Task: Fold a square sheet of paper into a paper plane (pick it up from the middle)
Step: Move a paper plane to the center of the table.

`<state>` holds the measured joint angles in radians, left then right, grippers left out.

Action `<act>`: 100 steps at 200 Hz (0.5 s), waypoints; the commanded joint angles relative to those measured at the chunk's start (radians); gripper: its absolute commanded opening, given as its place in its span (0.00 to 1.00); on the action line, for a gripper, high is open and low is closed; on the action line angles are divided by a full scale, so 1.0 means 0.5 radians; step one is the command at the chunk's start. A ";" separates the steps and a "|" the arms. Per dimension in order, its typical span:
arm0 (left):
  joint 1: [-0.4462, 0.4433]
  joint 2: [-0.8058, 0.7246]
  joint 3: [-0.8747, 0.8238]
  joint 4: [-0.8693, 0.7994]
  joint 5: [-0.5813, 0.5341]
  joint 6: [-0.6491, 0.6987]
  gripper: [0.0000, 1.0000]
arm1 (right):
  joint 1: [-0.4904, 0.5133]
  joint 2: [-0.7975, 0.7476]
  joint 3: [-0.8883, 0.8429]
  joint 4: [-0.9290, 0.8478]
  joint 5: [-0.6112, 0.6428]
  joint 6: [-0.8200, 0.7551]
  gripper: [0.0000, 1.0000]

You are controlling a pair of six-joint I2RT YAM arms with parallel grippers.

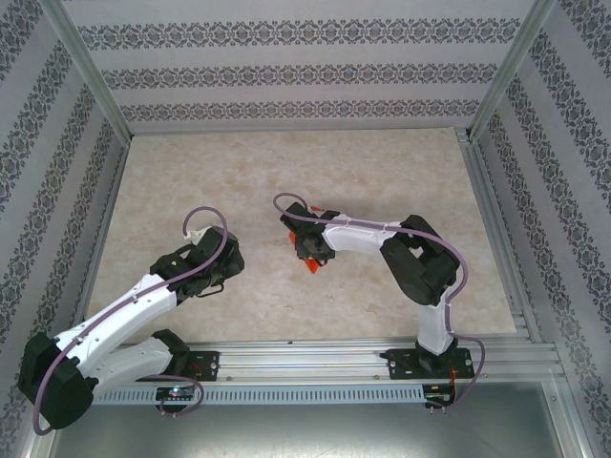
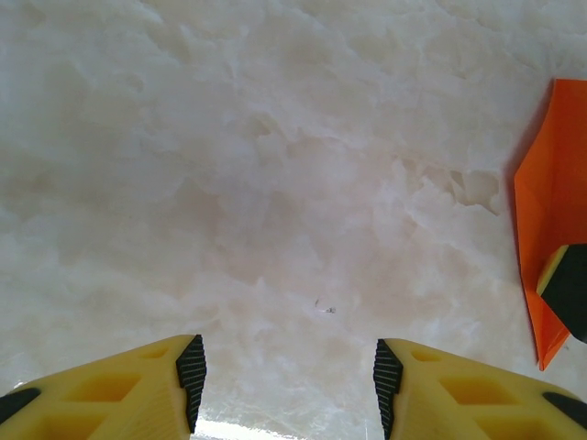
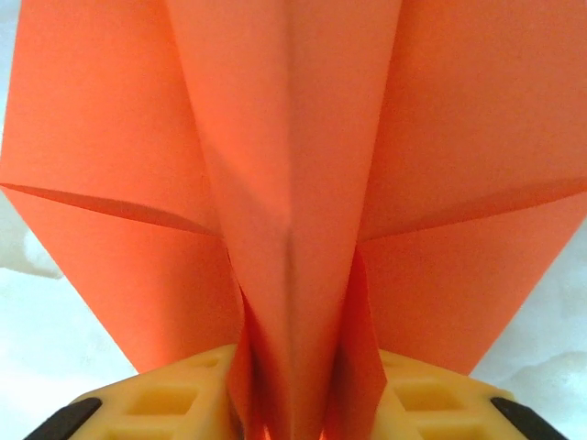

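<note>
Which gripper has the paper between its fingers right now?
The right gripper: the paper plane has its folded keel between those yellow fingers. The left gripper hangs open over the table, holding nothing.

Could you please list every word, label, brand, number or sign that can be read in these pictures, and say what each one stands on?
None: no text can be read in any view.
The orange paper plane: plain, no print.
The wall covering: ornamental pattern, no letters.
The small board at the left arm's base: too small to read, if it carries any marking.
</note>
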<state>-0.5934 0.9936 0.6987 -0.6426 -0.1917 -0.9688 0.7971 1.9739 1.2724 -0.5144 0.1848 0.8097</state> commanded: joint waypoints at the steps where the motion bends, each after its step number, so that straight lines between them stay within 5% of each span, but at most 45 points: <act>1: 0.033 -0.004 -0.024 -0.002 -0.013 0.063 0.55 | 0.016 0.221 -0.014 -0.122 -0.003 0.016 0.34; 27: 0.035 0.009 -0.009 -0.021 -0.065 0.102 0.58 | 0.002 0.113 0.076 -0.210 0.039 -0.052 0.36; 100: 0.042 -0.079 0.004 -0.002 -0.388 0.312 0.70 | -0.011 -0.567 0.051 -0.211 0.067 -0.188 0.70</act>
<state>-0.5865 0.9813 0.6979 -0.6426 -0.2852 -0.8761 0.8001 1.8214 1.3159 -0.5991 0.1974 0.7406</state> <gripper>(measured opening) 0.672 0.646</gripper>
